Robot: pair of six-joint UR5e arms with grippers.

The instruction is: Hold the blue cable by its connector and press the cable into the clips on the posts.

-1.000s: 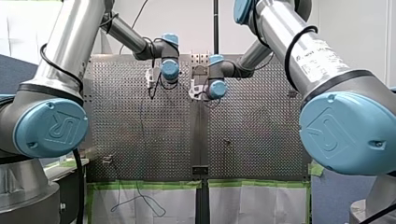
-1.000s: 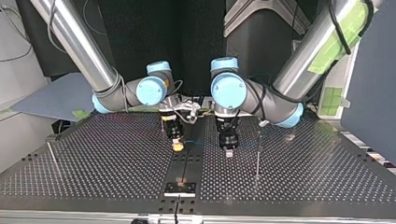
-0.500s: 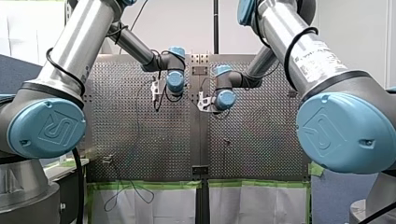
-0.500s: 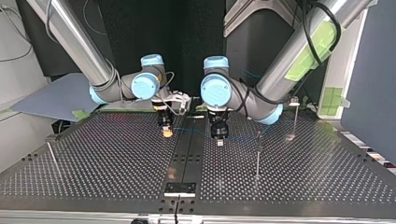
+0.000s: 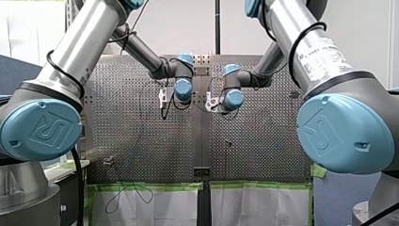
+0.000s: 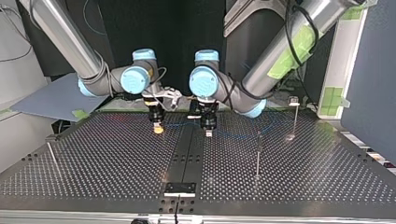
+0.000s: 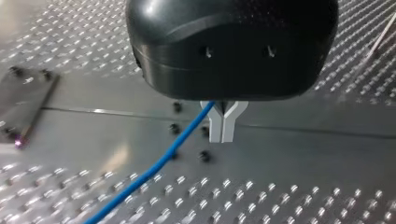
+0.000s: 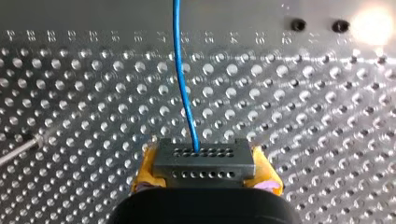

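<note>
In the left wrist view my left gripper (image 7: 222, 136) has its pale fingers (image 7: 215, 122) pinched together on the blue cable (image 7: 154, 169), which slants away across the perforated table (image 7: 303, 186). In the right wrist view my right gripper (image 8: 204, 158) clamps the dark connector (image 8: 204, 164) between yellow pads (image 8: 144, 175), and the cable runs straight ahead from it. In the top view both grippers hang close together toward that view's far edge, my right at its left, with a post (image 6: 258, 154) nearer at its right; the front view shows them side by side, fingers too small to read.
</note>
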